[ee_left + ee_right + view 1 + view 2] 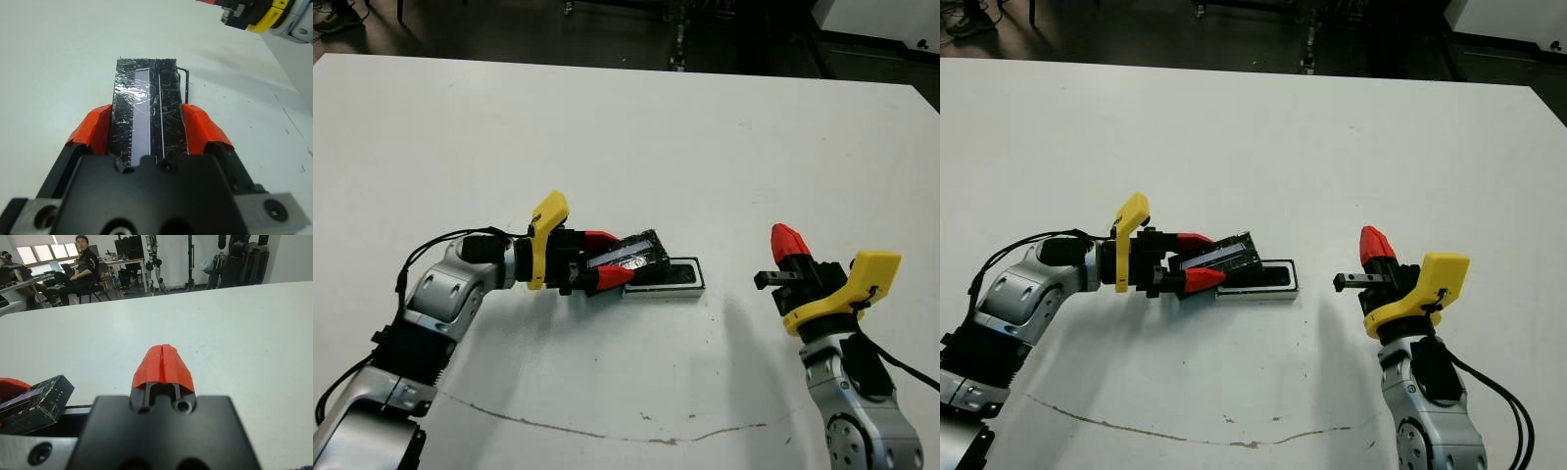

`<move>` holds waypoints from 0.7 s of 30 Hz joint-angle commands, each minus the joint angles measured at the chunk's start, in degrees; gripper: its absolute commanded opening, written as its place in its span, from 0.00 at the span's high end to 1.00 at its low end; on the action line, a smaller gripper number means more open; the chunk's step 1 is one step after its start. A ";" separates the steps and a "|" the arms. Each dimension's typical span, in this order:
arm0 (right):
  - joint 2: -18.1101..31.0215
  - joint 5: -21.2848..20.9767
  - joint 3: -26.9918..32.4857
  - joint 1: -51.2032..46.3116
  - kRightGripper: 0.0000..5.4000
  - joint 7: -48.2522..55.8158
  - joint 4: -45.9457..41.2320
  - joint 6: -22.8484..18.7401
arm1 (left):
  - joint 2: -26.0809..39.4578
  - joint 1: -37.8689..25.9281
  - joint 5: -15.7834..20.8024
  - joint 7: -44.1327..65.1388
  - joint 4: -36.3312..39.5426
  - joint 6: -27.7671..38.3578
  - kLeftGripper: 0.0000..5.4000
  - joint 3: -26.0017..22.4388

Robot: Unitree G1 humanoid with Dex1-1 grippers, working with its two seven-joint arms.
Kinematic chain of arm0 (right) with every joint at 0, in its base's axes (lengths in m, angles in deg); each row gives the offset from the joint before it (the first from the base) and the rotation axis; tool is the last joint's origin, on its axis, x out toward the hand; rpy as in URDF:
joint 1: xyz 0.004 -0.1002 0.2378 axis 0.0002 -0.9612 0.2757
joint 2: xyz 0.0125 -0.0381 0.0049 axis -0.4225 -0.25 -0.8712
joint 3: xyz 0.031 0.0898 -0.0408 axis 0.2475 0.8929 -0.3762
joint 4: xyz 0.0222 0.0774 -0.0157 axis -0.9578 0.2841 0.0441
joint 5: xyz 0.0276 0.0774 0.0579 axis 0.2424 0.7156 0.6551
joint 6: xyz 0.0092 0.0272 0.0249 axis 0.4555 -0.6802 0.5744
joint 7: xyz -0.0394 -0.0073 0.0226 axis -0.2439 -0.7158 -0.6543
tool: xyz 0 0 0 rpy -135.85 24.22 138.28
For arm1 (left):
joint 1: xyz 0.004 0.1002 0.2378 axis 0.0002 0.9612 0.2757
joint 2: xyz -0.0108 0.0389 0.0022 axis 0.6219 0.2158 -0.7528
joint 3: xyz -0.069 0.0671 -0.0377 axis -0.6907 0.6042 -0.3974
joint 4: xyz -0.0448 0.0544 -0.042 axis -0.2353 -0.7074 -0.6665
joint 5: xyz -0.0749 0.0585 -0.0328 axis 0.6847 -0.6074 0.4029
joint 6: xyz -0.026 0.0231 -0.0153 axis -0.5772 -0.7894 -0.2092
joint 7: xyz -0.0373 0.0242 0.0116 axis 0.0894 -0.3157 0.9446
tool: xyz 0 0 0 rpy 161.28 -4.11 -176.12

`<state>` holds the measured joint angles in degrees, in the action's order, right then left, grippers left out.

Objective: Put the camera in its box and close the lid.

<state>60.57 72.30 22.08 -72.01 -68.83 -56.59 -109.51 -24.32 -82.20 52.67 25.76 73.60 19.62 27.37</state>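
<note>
The left arm reaches in low across the white table (626, 137), forearm near level, and its left gripper (607, 259) is clamped on the flat black rectangular lid with a shiny pale strip along its face (631, 253), one red-tipped finger on each long side. The lid is tilted, its far end raised above the near end of the shallow rectangular box with a dark rim and silvery-white sides (674, 281), which rests on the table just beyond the fingertips. The right arm reaches forward well to the right of the box, and the right gripper (164, 363) has its two red tips pressed together on nothing. One lid and one box show; the box's inside is largely hidden, so the camera may lie there unseen.
</note>
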 commanded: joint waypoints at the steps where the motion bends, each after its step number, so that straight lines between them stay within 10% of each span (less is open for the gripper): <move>1: 0.36 -0.22 0.18 -0.41 1.00 -0.19 0.18 -0.38 | -0.84 -0.52 -2.27 1.26 -3.22 -0.22 0.41 1.94; 21: 0.34 -0.20 0.25 -0.61 1.00 -0.49 -0.11 -0.85 | -2.56 0.52 -2.43 5.56 -7.28 2.07 0.41 3.22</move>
<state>60.57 72.26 22.03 -72.24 -68.84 -56.59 -109.50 -26.50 -83.54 52.25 30.31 67.70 22.89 28.65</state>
